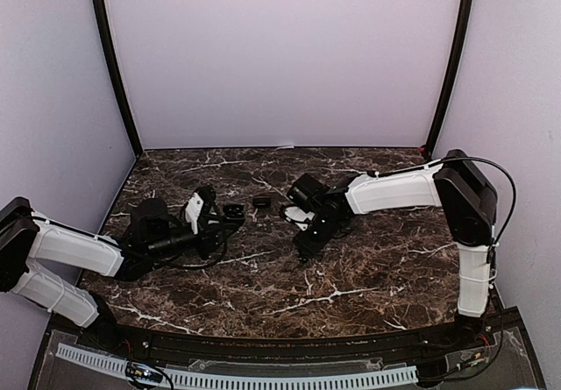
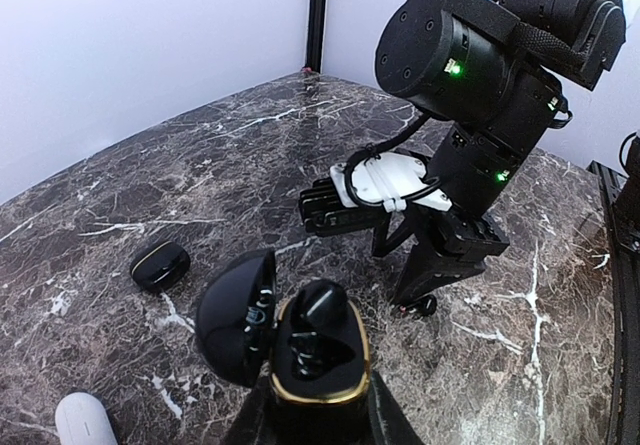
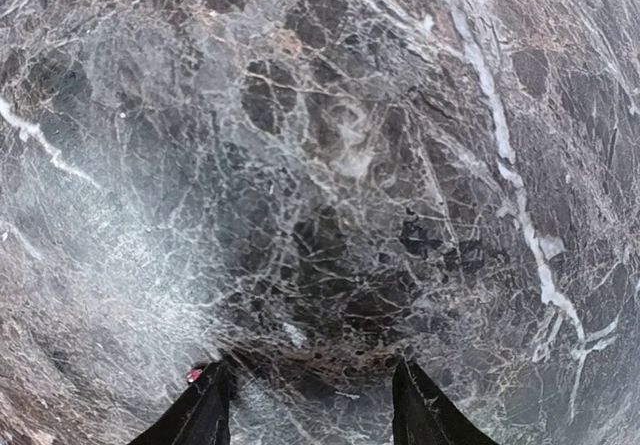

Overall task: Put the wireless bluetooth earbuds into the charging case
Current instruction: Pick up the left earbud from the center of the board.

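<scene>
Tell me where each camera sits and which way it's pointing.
Top external: above, behind the bases, looking down on the dark brown white-veined marble table; left arm and right arm show.
Left wrist: on the left arm, facing the right arm across the open black gold-rimmed charging case in the left claw.
Right wrist: straight down at marble; only the open right claw shows.
Shared: top and left wrist both show that case.

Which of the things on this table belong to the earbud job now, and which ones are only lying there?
For the job:
open charging case, held by the left gripper
black earbud sitting in it
right gripper, open, tips down near the table

Lying about:
closed black case
white rounded thing, cut by the picture's edge
</scene>
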